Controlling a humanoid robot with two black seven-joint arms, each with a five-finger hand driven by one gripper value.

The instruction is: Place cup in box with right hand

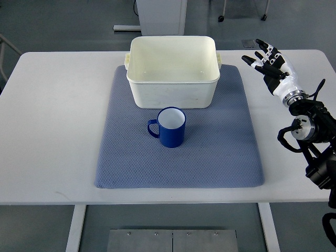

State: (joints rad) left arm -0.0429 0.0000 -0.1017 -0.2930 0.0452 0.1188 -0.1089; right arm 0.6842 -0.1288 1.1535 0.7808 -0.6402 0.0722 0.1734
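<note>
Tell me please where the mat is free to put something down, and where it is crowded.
Free: the mat strips left and right of the blue cup, and the wide band between the cup and the mat's near edge. Crowded: the narrow gap between the cup and the white box.

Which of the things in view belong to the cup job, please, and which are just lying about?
Job:
- blue cup
- white box, empty
- right hand, open, holding nothing

Lying about:
- blue mat
- white table

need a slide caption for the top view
Blue cup upright on grey mat before the empty white box; open right robot hand hovers at right.
</note>
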